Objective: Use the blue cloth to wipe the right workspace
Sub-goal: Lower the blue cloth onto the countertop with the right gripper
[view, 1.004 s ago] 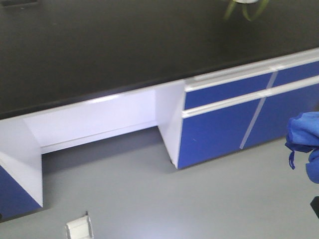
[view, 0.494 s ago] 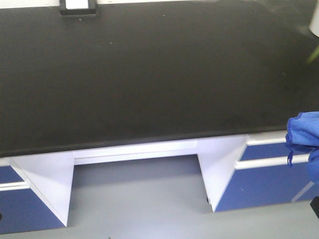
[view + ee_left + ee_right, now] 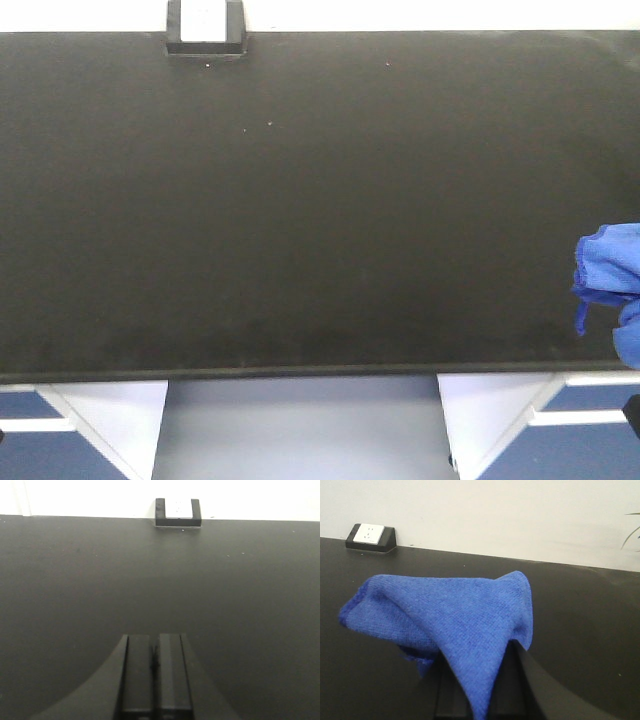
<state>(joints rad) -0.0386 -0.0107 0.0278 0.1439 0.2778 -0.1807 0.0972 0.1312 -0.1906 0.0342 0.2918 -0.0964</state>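
Blue cloth [image 3: 445, 630] is bunched up in your right end effector [image 3: 477, 685]. It drapes over the dark fingers [image 3: 507, 680] in a loose fold with one corner poking up, and the fabric hides the tips, so I'd say it's clamped on the cloth rather than just carrying it, but take that with a grain of salt. From the front camera the blue cloth [image 3: 610, 275] sits at the far right edge of the shot, a little tag hanging off its lower side, over the front right part of the counter [image 3: 300, 200]. I can't tell whether it's touching the surface or held just above it. The counter itself is one wide matte black slab with a few tiny pale specks on it. A small black box [image 3: 205, 28] with a white face sits at the back edge against the white wall [image 3: 495, 510], well apart from the cloth. Your left end effector [image 3: 156, 677] is pinched closed with nothing in it, its two fingers [image 3: 137, 675] pressed flat together, pointing across the counter toward that same box [image 3: 177, 512]. Under the front lip you can see blue cabinet fronts [image 3: 20, 450] and grey floor [image 3: 300, 430]. A bit of green leaf [image 3: 632, 530] peeks in at the right of the right wrist view.
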